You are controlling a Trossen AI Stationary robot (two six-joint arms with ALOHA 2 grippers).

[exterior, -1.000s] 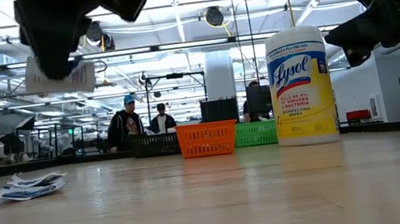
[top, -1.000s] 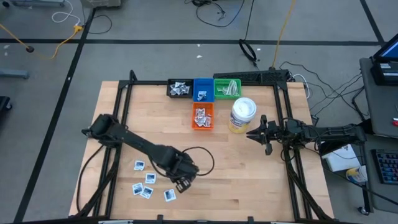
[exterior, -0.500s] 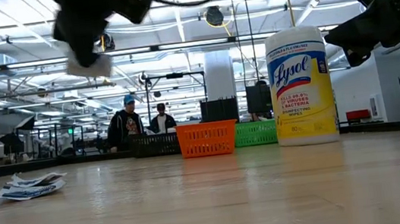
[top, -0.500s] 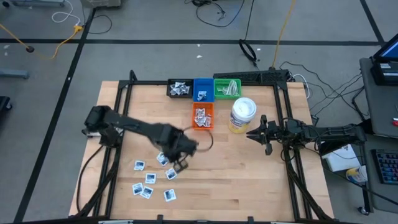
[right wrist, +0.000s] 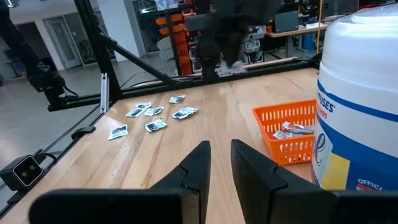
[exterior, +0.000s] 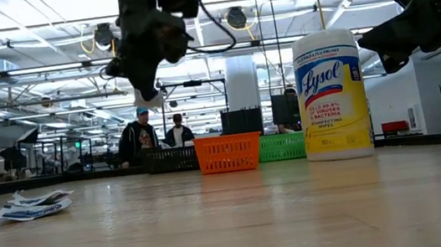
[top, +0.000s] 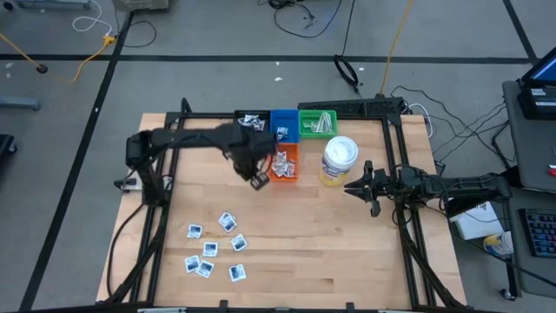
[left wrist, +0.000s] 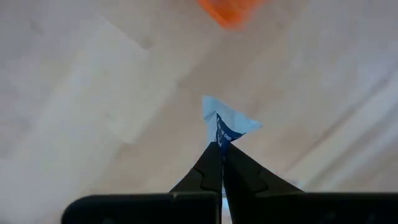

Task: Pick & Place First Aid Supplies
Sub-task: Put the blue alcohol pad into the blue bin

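Near the worktop's front-left corner: seven loose packets [top: 212, 252]. Mid-worktop, left gripper [top: 258, 181] pinched shut on one blue-printed packet [left wrist: 225, 124] by a corner — could slip or miss the blue bin. Along the back edge: four bins. Right gripper [top: 354, 186] idle near the right edge, slightly parted, empty.

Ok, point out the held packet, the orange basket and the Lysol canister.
held packet [left wrist: 225, 126], left wrist view: its blue-printed corner just above the left gripper's fingertips.
orange basket [exterior: 228, 154], low view: middle of its front wall.
Lysol canister [exterior: 333, 97], low view: centre of its label.
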